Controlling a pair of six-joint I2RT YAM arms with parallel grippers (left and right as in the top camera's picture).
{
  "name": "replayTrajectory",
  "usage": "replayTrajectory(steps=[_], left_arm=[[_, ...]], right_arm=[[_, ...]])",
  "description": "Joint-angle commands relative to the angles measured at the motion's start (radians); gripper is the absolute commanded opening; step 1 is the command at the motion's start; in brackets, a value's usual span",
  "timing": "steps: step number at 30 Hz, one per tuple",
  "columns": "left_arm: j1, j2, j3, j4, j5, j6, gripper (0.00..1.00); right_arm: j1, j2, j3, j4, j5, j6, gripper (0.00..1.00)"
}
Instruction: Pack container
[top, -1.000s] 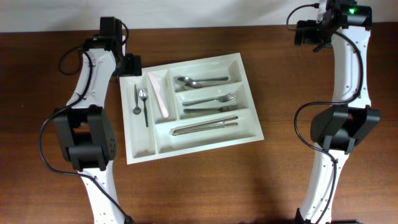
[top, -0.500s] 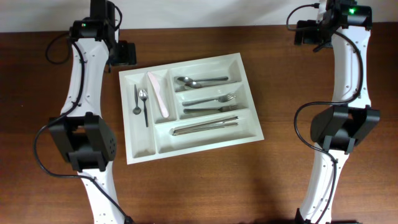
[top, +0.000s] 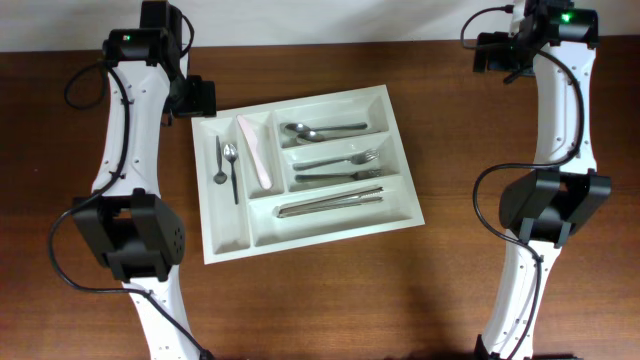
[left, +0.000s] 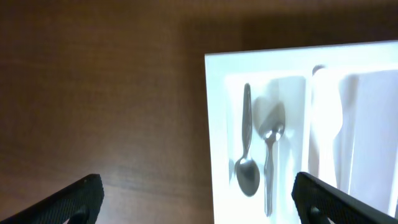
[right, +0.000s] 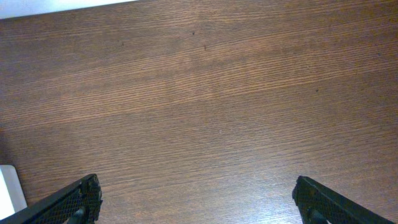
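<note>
The container (top: 310, 233), at the centre of the overhead frame, holds sorted cutlery (top: 330, 203) with nothing loose visible outside it (packing looks finished), while left gripper (left: 199, 196) and right gripper (right: 199, 196) hang spread wide, empty.

Cutlery (top: 330, 203) lies inside the container (top: 228, 230), which sits mid-way across the table (top: 400, 300)

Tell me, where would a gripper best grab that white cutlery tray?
Likely the thin upright left wall of the tray, from above, one finger inside and one outside, at the stretch where no spoons lie. The whole tray looks too wide to span.
</note>
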Motion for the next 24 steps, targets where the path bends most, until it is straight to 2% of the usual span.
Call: replayTrajectory(steps=[1,9,13,18,24], left_arm=[[0.003,-0.034,0.017,-0.026,0.008,0.011,0.99],[0.003,-0.035,0.018,-0.079,0.019,0.009,0.99],[0.003,-0.070,0.057,-0.142,0.019,-0.074,0.99],[0.003,-0.178,0.146,-0.199,0.039,-0.112,0.99],[0.003,-0.377,0.159,-0.162,0.018,-0.111,0.99]], right_arm=[[0.002,-0.006,0.014,0.002,0.016,0.009,0.99],[0.002,-0.006,0.014,0.002,0.016,0.009,0.99],[0.002,-0.006,0.014,0.002,0.016,0.009,0.99],[0.002,-0.006,0.014,0.002,0.016,0.009,0.99],[0.002,-0.006,0.014,0.002,0.016,0.009,0.99]])
